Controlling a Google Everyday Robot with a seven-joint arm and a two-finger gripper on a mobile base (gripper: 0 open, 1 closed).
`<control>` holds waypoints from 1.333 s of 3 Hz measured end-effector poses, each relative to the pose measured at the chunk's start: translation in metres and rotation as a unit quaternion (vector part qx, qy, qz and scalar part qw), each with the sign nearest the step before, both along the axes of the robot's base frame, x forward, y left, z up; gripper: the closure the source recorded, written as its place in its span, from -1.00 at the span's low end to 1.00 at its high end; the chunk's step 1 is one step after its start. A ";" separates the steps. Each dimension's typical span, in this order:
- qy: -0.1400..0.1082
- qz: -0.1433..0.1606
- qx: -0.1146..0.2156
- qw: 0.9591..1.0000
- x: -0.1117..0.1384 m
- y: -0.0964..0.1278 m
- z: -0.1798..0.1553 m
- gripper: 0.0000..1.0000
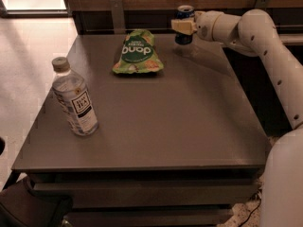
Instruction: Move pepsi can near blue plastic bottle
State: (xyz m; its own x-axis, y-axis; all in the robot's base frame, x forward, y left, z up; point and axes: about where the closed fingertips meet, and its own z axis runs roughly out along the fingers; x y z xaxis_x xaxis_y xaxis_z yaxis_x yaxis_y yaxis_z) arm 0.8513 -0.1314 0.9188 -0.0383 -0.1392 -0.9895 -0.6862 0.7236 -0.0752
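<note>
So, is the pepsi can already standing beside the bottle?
No, the pepsi can is at the far edge in the tool, the bottle near the front left.
</note>
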 end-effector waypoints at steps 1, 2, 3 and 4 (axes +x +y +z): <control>-0.014 -0.005 0.001 1.000 -0.030 -0.012 0.039 1.00; -0.025 0.007 0.016 1.000 -0.096 -0.002 0.067 1.00; -0.021 0.029 0.020 0.999 -0.140 0.025 0.064 1.00; -0.014 0.064 0.009 0.998 -0.173 0.056 0.051 1.00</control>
State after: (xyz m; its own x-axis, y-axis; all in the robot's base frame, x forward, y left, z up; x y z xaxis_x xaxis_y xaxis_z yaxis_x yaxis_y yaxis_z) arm 0.6786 -0.0755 0.9693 0.0056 -0.1232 -0.9924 -0.7712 0.6312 -0.0827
